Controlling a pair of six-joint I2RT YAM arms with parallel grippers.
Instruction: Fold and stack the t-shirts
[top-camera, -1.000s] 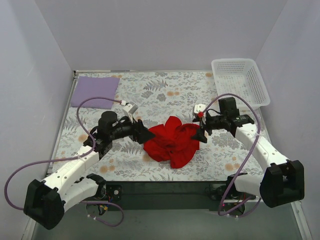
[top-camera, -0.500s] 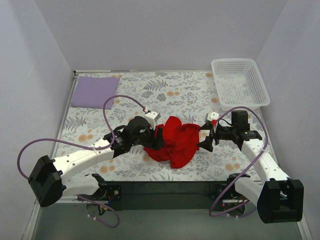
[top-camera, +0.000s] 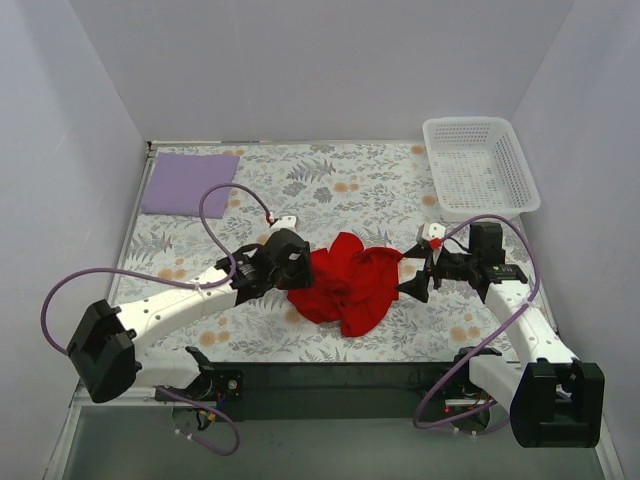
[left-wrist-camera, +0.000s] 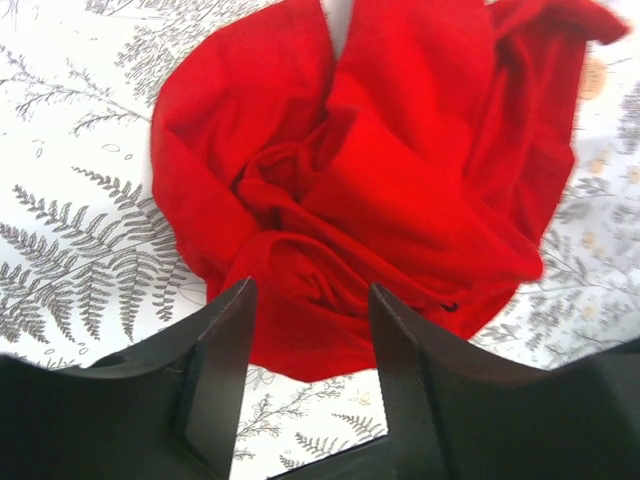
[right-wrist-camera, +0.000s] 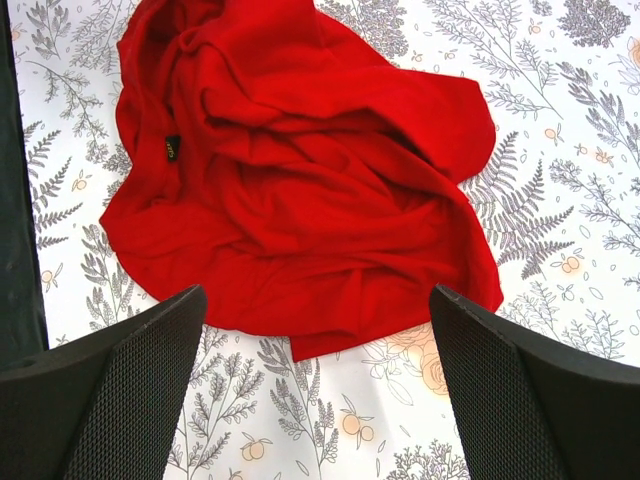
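Note:
A crumpled bright red t-shirt (top-camera: 347, 283) lies in a heap in the middle of the floral table. It fills the left wrist view (left-wrist-camera: 370, 180) and the right wrist view (right-wrist-camera: 300, 180). A pale lavender t-shirt (top-camera: 189, 183) lies folded flat as a rectangle at the far left. My left gripper (top-camera: 300, 272) is open at the red shirt's left edge, its jaws (left-wrist-camera: 310, 330) either side of the near hem, holding nothing. My right gripper (top-camera: 412, 284) is open wide and empty just off the shirt's right edge (right-wrist-camera: 315, 350).
A white plastic mesh basket (top-camera: 478, 167) stands at the far right corner. The table has a floral cloth (top-camera: 330, 185), grey walls on three sides and a dark strip at the near edge (top-camera: 330, 378). Purple cables loop from both arms.
My left gripper has lowered at the left edge of the red shirt. My right gripper has lowered and held beside the shirt's right edge.

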